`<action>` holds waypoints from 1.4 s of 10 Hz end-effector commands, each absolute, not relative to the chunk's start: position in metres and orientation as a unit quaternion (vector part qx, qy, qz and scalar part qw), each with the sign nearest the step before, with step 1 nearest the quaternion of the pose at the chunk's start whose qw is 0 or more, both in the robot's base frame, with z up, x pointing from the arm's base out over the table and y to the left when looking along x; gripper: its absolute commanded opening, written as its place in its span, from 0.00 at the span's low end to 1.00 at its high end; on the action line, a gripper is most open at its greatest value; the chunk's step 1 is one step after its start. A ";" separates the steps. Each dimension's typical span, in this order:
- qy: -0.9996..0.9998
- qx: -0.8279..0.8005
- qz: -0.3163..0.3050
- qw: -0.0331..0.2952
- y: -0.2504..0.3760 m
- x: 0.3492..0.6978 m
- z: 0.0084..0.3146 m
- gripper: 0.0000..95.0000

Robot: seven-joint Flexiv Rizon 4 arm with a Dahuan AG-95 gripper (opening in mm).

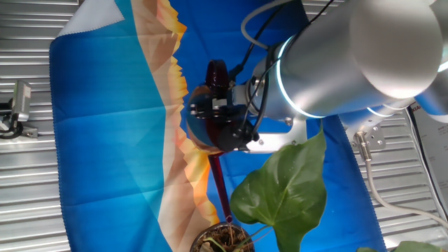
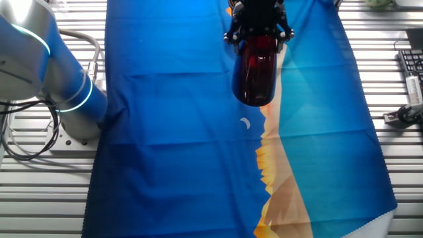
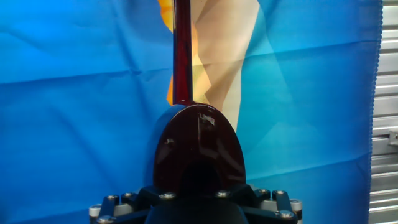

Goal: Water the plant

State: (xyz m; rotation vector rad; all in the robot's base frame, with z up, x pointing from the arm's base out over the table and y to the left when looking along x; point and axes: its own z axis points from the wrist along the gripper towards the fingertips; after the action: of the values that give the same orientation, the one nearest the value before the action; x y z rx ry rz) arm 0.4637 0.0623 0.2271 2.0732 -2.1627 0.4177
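Leafy plant just below hand clenched on tilted watering can

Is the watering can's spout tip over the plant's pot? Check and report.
Yes: in one fixed view the watering can, held in the pincer, sends its long spout down to the rim of the plant's pot.
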 end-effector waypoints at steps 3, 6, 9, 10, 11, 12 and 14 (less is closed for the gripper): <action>-0.716 0.682 0.138 0.062 0.066 0.465 0.227 0.00; -0.718 0.679 0.137 0.065 0.069 0.465 0.228 0.00; -0.718 0.679 0.139 0.070 0.071 0.465 0.228 0.00; -0.718 0.677 0.141 0.072 0.072 0.465 0.228 0.00; -0.719 0.677 0.142 0.073 0.073 0.465 0.228 0.00; -0.719 0.676 0.144 0.075 0.074 0.465 0.228 0.00; -0.718 0.676 0.145 0.076 0.075 0.465 0.227 0.00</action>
State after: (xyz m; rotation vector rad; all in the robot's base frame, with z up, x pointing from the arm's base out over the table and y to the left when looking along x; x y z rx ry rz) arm 0.4645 0.0757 0.2268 2.0258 -2.1537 0.4368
